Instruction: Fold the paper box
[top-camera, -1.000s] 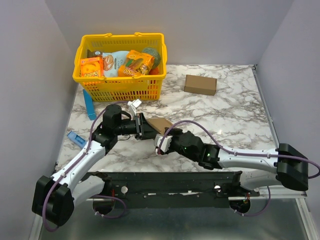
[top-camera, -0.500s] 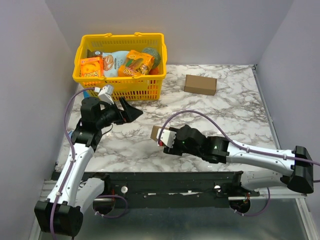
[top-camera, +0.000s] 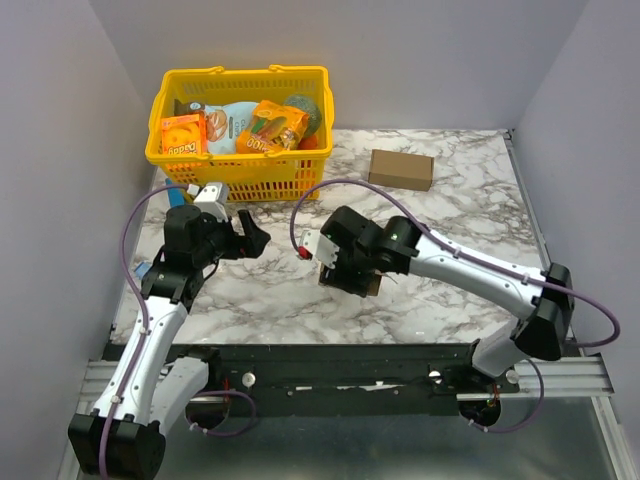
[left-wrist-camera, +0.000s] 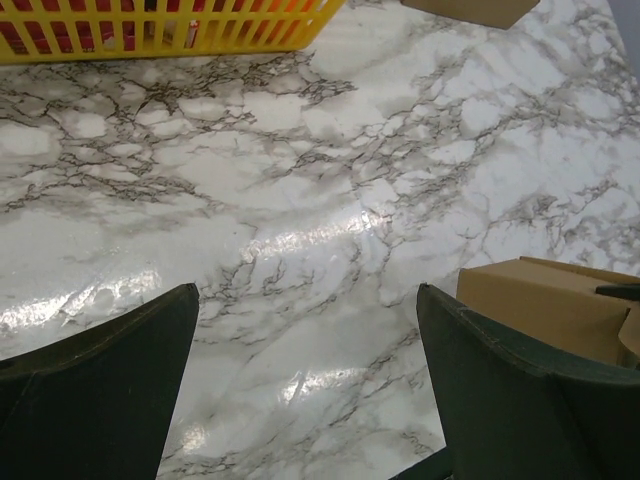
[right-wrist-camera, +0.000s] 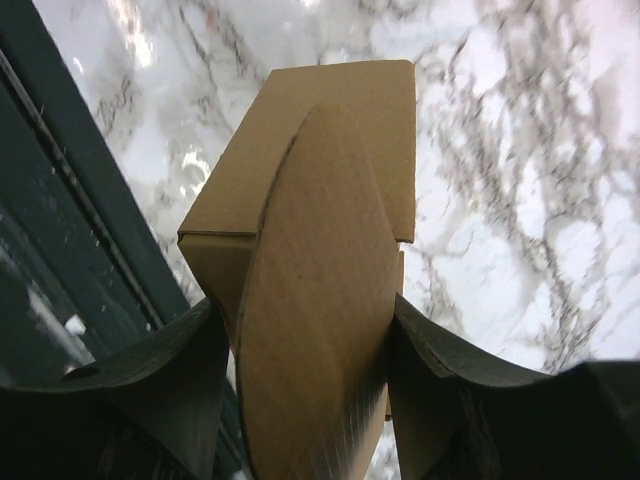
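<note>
1. The right arm (top-camera: 470, 266) is reaching in over the middle of the tabletop (top-camera: 470, 215). Its jaws are pressing shut on the paper box (right-wrist-camera: 320, 250), one finger against each side face.
2. The paper box is sitting near the centre of the tabletop, mostly hidden under the right wrist in the top view, with only a brown corner showing. In the right wrist view a rounded flap is lying over the box body and facing the camera. Whether the box is touching the marble cannot be told.
3. The left arm (top-camera: 150, 318) is hanging to the left of the box. Its jaws are standing wide open over bare marble, holding nothing and clear of the box.
4. A yellow basket (top-camera: 250, 182) is standing at the far left, carrying orange snack boxes (top-camera: 183, 133). A longer brown carton (top-camera: 400, 169) is lying to its right, well apart from the paper box.
</note>
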